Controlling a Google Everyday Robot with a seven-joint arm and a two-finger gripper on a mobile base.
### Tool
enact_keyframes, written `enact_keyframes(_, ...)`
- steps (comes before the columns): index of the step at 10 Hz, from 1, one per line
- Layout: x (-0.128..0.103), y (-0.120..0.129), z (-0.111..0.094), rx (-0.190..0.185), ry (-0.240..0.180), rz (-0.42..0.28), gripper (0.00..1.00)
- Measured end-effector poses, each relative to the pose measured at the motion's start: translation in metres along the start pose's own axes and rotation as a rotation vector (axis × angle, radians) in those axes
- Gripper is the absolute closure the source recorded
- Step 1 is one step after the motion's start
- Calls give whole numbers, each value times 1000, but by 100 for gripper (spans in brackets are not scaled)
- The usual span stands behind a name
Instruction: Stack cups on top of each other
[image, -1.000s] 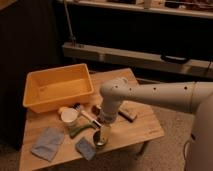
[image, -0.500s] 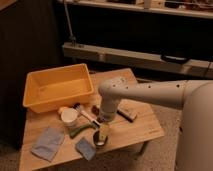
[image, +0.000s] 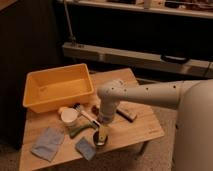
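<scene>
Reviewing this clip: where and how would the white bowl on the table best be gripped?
Probably by its rim, from above: the white bowl sits upright, mouth up, with clutter close beside it. One finger inside and one outside the wall seems safest. The gripper hangs right of it, near the table front.

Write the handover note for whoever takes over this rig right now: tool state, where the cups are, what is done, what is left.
Tool: pointing down over the front part of the wooden table, right above a dark cup. Whether it grips anything cannot be told.
Cups: the dark cup sits under the tool near the front edge. A pale, round, cup-like item stands to its left, near the yellow bin; whether it is the second cup is unclear.
Done: no stack visible yet.
Left: get one cup seated on the other and release.
Also on the table: two grey cloths.
</scene>
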Motion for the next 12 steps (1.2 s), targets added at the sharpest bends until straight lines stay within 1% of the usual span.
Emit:
enact_keyframes(4,0,1,14,-1,-6,-9,20)
enact_keyframes(5,0,1,18,1,-9,-15,22)
enact_keyframes(6,-1,2,20,3,-11,-18,29)
enact_keyframes(7,0,3,23,6,-10,-20,41)
enact_keyframes(9,-1,4,27,10,-3,-29,59)
enact_keyframes(10,-2,5,27,14,1,-38,71)
enact_keyframes(11,-2,6,26,15,1,-45,80)
enact_keyframes(12,-4,7,23,11,-10,-51,83)
